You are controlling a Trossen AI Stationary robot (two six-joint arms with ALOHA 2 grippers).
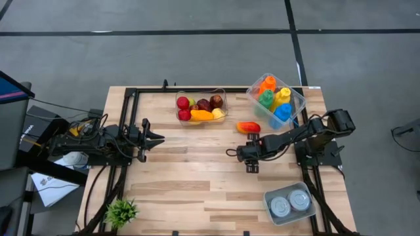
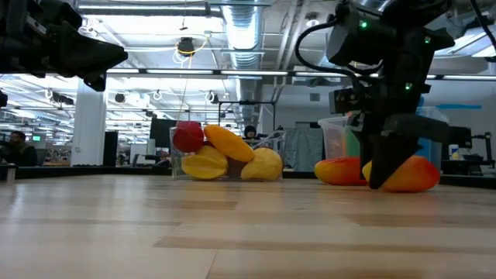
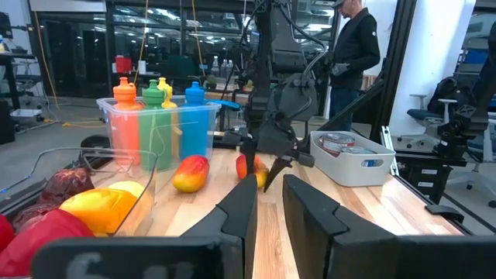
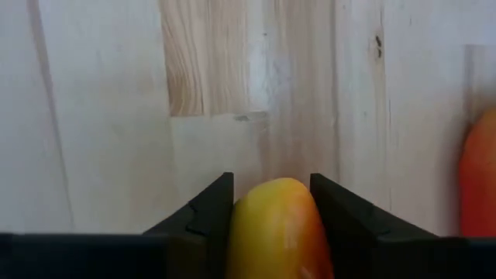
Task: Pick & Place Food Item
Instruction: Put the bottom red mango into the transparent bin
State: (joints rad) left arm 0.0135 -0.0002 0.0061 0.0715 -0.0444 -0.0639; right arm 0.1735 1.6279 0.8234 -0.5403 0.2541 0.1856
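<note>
Two orange-red mangoes are near the table's right middle. One mango (image 1: pixel 248 127) lies free on its side on the wood. The other mango (image 4: pixel 275 229) sits between the fingers of my right gripper (image 4: pixel 271 190), which is shut on it; the high view hides it under the gripper (image 1: pixel 251 157). The low view shows both, the held mango (image 2: pixel 411 173) in front of the free one (image 2: pixel 339 170). My left gripper (image 1: pixel 154 139) waits open at the table's left side, touching nothing. My right gripper pinches the mango between its two fingers, one on each long side (image 4: pixel 246 221), with the rounded end (image 4: pixel 273 190) showing past the fingertips. The fingers (image 2: pixel 381 159) come from above, pointing down. The mango's underside (image 2: pixel 407 187) appears to rest on the table.
A clear bin of toy fruit (image 1: pixel 201 108) stands at the far middle, and a clear bin of coloured bottles (image 1: pixel 275 98) at the far right. A grey tray with two cans (image 1: pixel 290 203) sits near right, a small plant (image 1: pixel 121 211) near left. Bare wood lies between the arms.
</note>
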